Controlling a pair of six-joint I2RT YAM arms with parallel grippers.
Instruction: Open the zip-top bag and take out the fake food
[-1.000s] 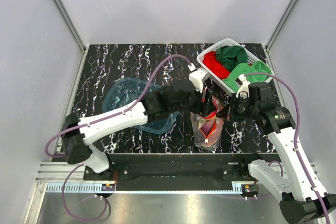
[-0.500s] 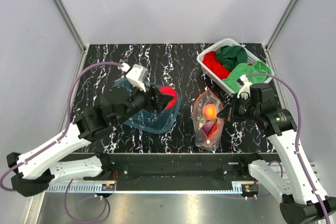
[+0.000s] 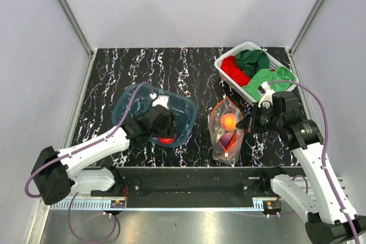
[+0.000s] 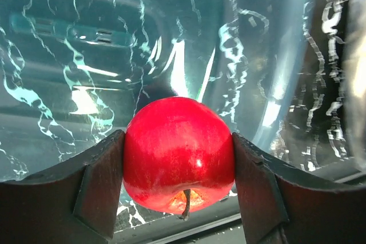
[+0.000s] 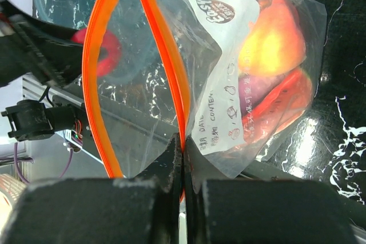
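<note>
My left gripper [image 3: 165, 135] is shut on the glossy red apple [image 3: 167, 140], held over the near right part of the translucent blue tub [image 3: 132, 96]. In the left wrist view the apple [image 4: 179, 152] sits squeezed between both fingers [image 4: 103, 182], stem towards the camera, with the tub [image 4: 86, 38] behind it. The zip-top bag [image 3: 225, 141] lies at centre right, mouth open, with an orange-peach fruit [image 3: 228, 121] inside. My right gripper [image 3: 247, 124] is shut on the bag's orange-red zip strip [image 5: 169, 55]. The right wrist view shows the gripper [image 5: 183, 161], the white label [image 5: 220, 78] and the fruit [image 5: 269, 44].
A white basket [image 3: 247, 44] with red and green cloths stands at the back right, just behind my right gripper. Grey walls enclose the black marbled table [image 3: 114, 67] on three sides. More dark purple and red shapes lie low in the bag [image 3: 227, 140].
My left arm has carried the red apple from the bag's mouth leftward to the blue tub and lowered it at the tub's near right part. My right gripper has kept its hold.
</note>
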